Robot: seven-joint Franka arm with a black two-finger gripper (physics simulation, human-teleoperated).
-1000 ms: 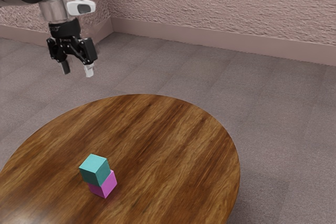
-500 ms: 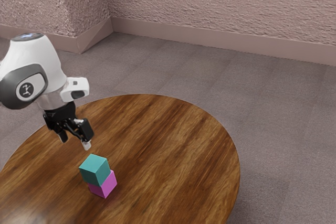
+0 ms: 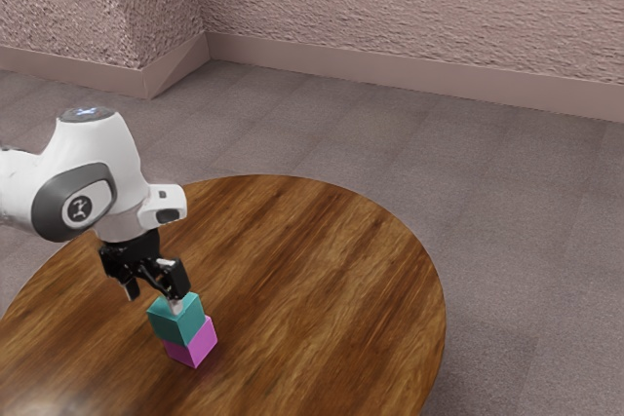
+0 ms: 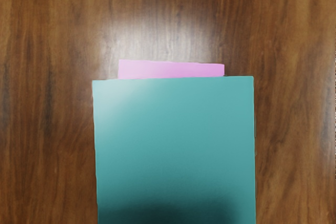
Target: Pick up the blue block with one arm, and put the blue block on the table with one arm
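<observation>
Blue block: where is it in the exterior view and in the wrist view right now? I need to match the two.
Exterior view: the blue block is in the lower left part of the picture, stacked on the pink block.
Wrist view: the blue block is the large teal face, hiding most of the pink block.
Shared landmark: the pink block, a strip along one edge of the blue block in the wrist view.

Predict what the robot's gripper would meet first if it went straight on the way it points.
Most likely the blue block, which sits on the pink block: the gripper points down toward it. The jaws stand apart, so they might straddle it instead; the remaining gap is unclear.
</observation>
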